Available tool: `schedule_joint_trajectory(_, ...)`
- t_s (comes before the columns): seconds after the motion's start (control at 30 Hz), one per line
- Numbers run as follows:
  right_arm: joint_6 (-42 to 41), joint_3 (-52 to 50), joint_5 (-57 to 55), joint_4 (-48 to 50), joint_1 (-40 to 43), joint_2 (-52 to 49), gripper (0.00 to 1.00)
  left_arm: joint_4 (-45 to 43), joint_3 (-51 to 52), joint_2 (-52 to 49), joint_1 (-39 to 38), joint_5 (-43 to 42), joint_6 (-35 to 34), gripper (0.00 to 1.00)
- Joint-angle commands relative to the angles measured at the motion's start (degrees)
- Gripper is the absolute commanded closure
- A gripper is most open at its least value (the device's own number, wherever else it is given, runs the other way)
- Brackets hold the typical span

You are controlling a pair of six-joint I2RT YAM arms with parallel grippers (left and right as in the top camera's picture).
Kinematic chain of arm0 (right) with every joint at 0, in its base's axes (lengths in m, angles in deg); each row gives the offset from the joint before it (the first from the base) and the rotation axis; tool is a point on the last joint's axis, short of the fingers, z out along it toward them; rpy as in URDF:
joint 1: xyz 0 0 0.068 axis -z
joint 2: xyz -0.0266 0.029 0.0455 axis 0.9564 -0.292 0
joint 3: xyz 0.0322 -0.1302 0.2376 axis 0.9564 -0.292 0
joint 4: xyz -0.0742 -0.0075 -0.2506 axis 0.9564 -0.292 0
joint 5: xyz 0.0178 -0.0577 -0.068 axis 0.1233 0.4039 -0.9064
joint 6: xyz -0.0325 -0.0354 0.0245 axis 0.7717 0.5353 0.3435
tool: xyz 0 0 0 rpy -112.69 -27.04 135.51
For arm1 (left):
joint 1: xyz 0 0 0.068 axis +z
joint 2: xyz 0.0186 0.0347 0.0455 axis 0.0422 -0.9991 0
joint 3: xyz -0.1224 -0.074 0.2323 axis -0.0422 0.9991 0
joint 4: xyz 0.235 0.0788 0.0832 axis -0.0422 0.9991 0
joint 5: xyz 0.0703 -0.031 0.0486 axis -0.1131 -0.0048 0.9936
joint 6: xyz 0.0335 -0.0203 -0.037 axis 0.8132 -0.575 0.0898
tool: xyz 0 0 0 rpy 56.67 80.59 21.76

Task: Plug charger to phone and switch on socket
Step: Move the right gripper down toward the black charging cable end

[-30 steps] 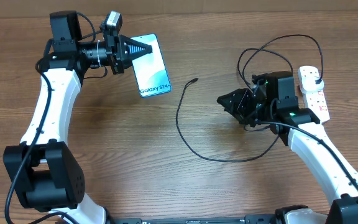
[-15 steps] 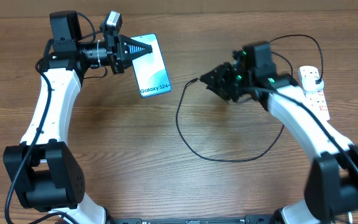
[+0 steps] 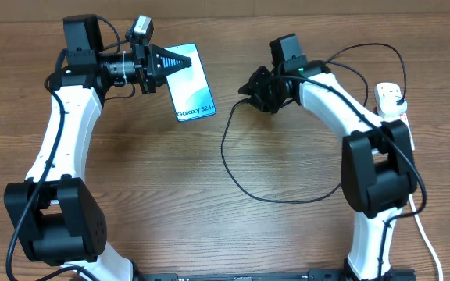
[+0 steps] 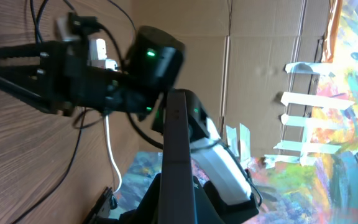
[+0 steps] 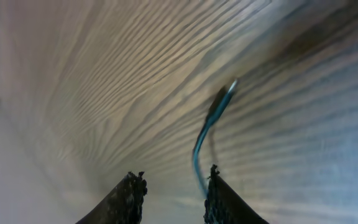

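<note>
The phone (image 3: 194, 92), light blue screen up, is lifted off the table with my left gripper (image 3: 175, 64) shut on its far end. In the left wrist view it shows edge-on as a dark bar (image 4: 176, 143) between the jaws. The charger's thin black cable (image 3: 233, 168) loops over the table, and its connector tip (image 3: 244, 101) lies right of the phone. My right gripper (image 3: 247, 88) hovers just above that tip, open. In the right wrist view the cable (image 5: 207, 130) runs beside the right finger (image 5: 219, 199), ungripped. The white socket (image 3: 394, 117) lies at the far right.
A thick white cord (image 3: 424, 234) trails from the socket toward the table's front right. More black cable (image 3: 350, 55) arcs behind the right arm toward the socket. The table surface is brown wood.
My right arm has swung left and away from the socket area, ending over the charger's connector tip. The left arm and the phone have stayed still.
</note>
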Motion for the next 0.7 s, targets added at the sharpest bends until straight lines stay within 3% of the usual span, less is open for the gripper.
schedule_joint_trajectory(0.0, -1.6, 1.7, -1.4, 1.0, 0.1, -2.1, 0.65, 0.0, 0.0, -0.2, -0.3, -1.2, -0.2, 0.96)
schedule_joint_trajectory(0.3, -3.3, 1.7, -1.2, 1.9, -0.5, -6.1, 0.76, 0.0, 0.0, -0.2, -0.3, -1.2, -0.2, 0.96)
schedule_joint_trajectory(0.67, -4.5, 1.7, -1.2, 6.4, -1.4, -10.0, 0.76, 0.0, 0.0, -0.2, -0.3, -1.3, -0.2, 0.96)
